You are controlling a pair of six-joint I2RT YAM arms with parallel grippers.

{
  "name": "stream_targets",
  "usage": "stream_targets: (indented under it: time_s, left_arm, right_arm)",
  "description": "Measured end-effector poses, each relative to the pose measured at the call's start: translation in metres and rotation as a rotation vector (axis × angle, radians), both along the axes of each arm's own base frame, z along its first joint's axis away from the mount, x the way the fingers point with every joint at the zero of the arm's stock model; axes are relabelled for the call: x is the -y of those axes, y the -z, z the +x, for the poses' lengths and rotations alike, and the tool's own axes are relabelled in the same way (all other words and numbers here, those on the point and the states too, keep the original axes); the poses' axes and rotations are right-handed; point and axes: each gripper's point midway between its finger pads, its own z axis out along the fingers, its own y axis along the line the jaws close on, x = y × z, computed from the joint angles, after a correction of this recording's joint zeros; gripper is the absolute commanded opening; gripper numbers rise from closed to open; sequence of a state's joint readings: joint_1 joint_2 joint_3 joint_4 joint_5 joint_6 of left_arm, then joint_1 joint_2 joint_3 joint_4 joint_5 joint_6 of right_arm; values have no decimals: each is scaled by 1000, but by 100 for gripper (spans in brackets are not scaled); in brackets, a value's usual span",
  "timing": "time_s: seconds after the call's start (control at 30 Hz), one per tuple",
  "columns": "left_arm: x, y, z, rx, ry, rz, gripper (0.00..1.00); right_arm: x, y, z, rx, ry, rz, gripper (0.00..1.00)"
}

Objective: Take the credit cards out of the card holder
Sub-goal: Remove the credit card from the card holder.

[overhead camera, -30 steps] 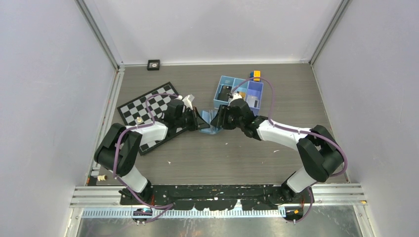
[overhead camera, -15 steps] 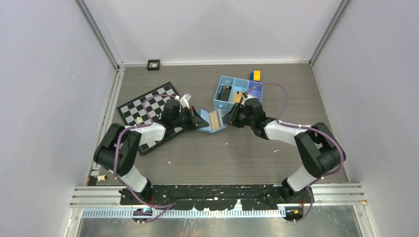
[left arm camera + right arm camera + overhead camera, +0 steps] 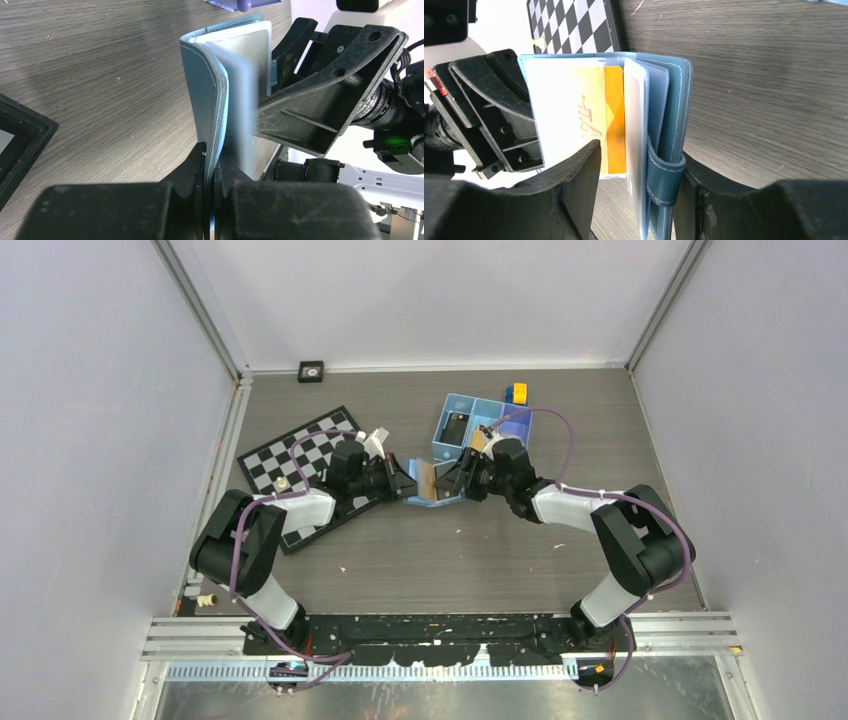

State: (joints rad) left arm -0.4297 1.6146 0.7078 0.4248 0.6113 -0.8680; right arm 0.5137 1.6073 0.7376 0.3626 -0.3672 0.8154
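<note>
**Two robot arms meet at an opened card holder**

A light-blue folding card holder [image 3: 432,487] is held in the air, opened like a book, above the middle of the grey wood-grain surface [image 3: 450,560]. The left gripper [image 3: 210,167] has its jaws clamped on the nearer cover. The right gripper [image 3: 639,175] has its jaws apart, straddling the other cover and the clear sleeves. An orange-tan plastic credit card [image 3: 615,115] sits in an inner pocket. A black-and-white chessboard [image 3: 300,455] lies to the left, and a blue compartment tray [image 3: 447,410] sits just behind.
</note>
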Motion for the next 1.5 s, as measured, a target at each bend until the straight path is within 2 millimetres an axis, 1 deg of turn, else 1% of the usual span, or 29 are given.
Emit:
stream_targets:
  time_s: [0.2, 0.27, 0.3, 0.4, 0.5, 0.67, 0.73, 0.83, 0.93, 1.03, 1.13, 1.17, 1.27, 1.3, 1.37, 1.5]
  left_arm:
    - [3, -6, 0, 10, 8, -27, 0]
    - [3, -7, 0, 14, 10, -31, 1]
    - [2, -6, 0, 14, 8, -31, 4]
    - [-2, -3, 1, 8, -5, -30, 21]
    - [-9, 2, -1, -13, -26, -34, 36]
    - [-19, 0, 4, -12, -70, -63, 59]
    - [-23, -1, 6, -10, -89, -83, 66]
    - [-27, -3, 7, -5, -110, -113, 71]
    - [-27, -10, 7, 3, -112, -151, 72]
    - [-24, -21, 10, 33, -103, -201, 74]
    - [-25, -25, 10, 38, -106, -242, 75]
    - [-26, -25, 10, 39, -107, -251, 72]
    - [-27, -25, 11, 31, -109, -272, 56]
    - [-27, -24, 11, 29, -105, -277, 52]
    - [-26, -21, 11, 16, -99, -283, 48]
    - [-24, -14, 9, -14, -85, -283, 45]
  right_arm:
    - [-7, -2, -6, 8, -34, 9, 28]
    - [-7, -2, -6, 9, -36, 7, 21]
    - [-7, -1, -6, 9, -35, 5, 19]
    - [-6, 0, -6, 5, -31, -2, 15]
    - [-6, 1, -8, 7, -26, -14, 14]
    - [-2, -1, -5, 16, -4, -28, 13]
    - [-1, -2, -4, 20, 0, -28, 12]
    - [-1, -4, -4, 24, 1, -25, 12]
    - [0, -3, -6, 24, -2, -23, 12]
    - [1, -2, -8, 22, -2, -23, 12]
    - [0, -1, -9, 24, -7, -19, 12]
    - [0, -2, -9, 25, -9, -17, 12]
    - [-2, -4, -9, 34, -17, -6, 12]
    - [-2, -6, -9, 39, -21, 0, 12]
    - [-4, -8, -9, 47, -27, 12, 12]
    - [-7, -12, -10, 55, -40, 29, 12]
